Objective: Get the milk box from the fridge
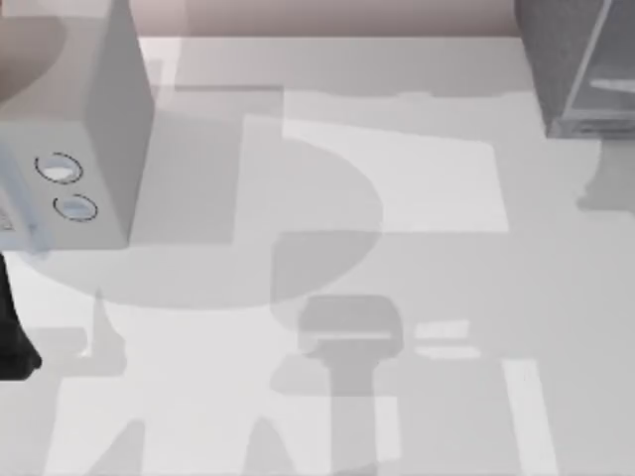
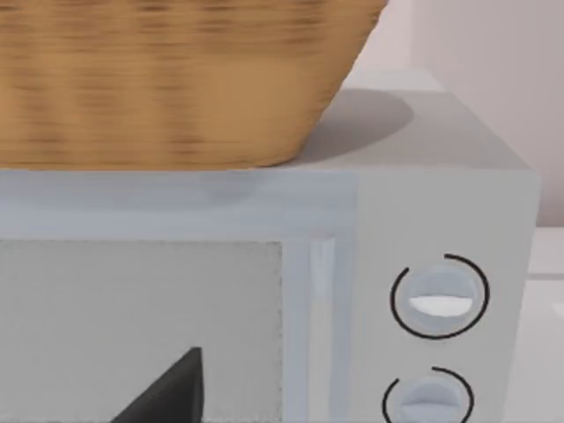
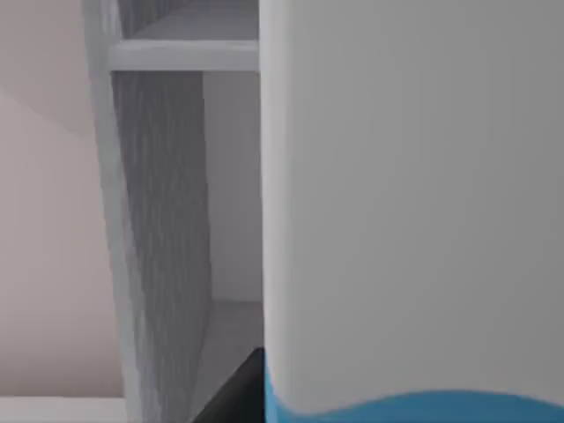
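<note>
The right hand is seen as a dark finger tip [image 3: 236, 388] at the lower edge of the right wrist view; whether it is wide or narrow cannot be told. Directly before it, very close, stands one milk box [image 3: 410, 220], its white upper face and a sky-blue band visible. The carton is in front of the dark grey fridge with light frame edge [image 3: 159, 264], hiding part of one shelf. In the top view, one fridge [image 1: 580, 64] occupies the far right corner of the pale grey desk [image 1: 417, 297]. The left hand, a dark finger [image 2: 172, 392], is parked facing one pale grey box with two round dials [image 2: 441, 300], which carries one woven tan basket [image 2: 176, 79]; its spread cannot be told.
</note>
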`<action>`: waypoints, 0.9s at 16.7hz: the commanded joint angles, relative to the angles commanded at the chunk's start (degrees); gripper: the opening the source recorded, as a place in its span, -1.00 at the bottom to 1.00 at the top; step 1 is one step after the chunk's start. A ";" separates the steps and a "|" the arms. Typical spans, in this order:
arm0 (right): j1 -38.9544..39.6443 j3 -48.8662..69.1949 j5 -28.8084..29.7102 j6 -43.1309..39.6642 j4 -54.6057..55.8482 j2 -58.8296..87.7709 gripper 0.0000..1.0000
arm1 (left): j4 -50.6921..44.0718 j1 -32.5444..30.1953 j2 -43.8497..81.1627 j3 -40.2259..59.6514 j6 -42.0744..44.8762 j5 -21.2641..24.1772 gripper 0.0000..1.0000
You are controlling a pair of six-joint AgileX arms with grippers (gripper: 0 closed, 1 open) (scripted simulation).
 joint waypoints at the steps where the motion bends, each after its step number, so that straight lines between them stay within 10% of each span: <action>1: 0.77 -2.92 0.71 0.00 -3.26 -6.76 -1.00 | 0.00 0.00 0.00 0.00 0.00 0.00 1.00; 15: 9.38 -32.48 8.61 -0.57 -36.65 -68.63 -1.00 | 0.00 0.00 0.00 0.00 0.00 0.00 1.00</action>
